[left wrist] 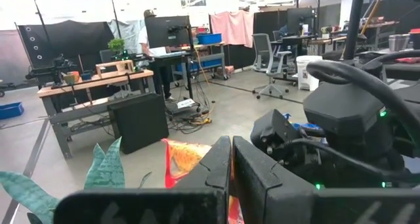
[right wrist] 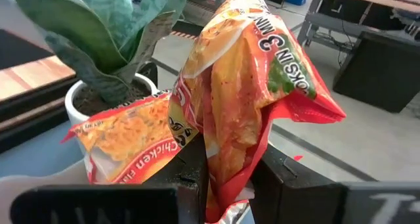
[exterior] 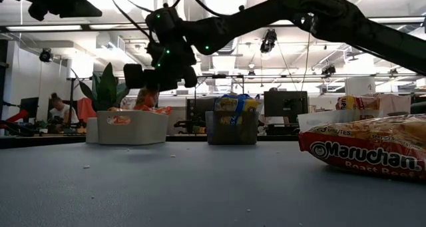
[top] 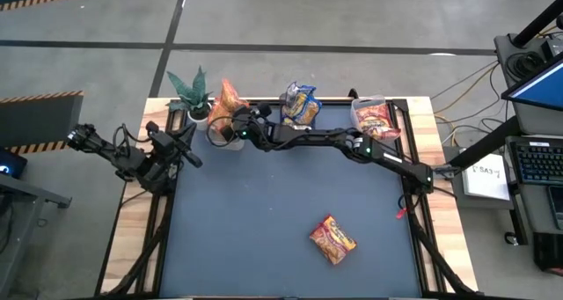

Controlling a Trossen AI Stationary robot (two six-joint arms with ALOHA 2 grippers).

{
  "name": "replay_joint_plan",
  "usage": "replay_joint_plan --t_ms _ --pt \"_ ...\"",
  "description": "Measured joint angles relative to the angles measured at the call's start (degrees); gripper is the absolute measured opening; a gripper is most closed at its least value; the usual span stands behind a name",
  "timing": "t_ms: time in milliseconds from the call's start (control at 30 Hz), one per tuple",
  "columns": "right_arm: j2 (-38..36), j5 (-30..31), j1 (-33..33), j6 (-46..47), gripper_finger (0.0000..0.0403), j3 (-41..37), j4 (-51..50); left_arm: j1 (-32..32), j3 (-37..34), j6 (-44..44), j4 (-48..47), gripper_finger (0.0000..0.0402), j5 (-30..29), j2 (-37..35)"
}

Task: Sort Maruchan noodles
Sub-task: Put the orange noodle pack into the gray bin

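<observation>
Across the dark table (top: 264, 247), reaching from the right edge to the far-left corner: the right arm, stretched long so the right gripper (right wrist: 226, 178) can hang over the far-left bin (exterior: 126, 127). Pinched narrowly on an orange packet (right wrist: 239, 99), gripped by its lower seam so the body stands up between the fingers, presumably to drop in with the like-coloured packet (right wrist: 125, 142) already lying in that bin. Beside the bin, a potted plant (top: 189, 91), seemingly mere clutter.

Off the left edge of the table, folded back out of the way: the left arm, its left gripper (left wrist: 230, 175) fully closed and empty, waiting.

Along the far edge, sorted by colour into separate bins: blue-yellow packets (top: 299, 105) in the middle bin (exterior: 231, 128), red packets (top: 376, 120) in the far-right bin (top: 356, 113); exact counts hard to make out from above.

Near the right front of the table, lying flat and alone: one red packet (top: 332, 239), not yet sorted, likely bound for the far-right bin.
</observation>
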Motion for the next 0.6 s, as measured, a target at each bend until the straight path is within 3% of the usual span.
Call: replay_joint_plan --t_ms 333,600 --pt "0.0 -3.52 -0.24 2.48 0.0067 -0.18 -0.29 -0.01 0.0 0.0 0.0 0.0 0.02 0.04" --pt "0.0 -4.63 -0.12 2.39 0.0099 -0.18 -0.28 -0.01 0.0 0.0 0.02 0.0 0.02 0.04"
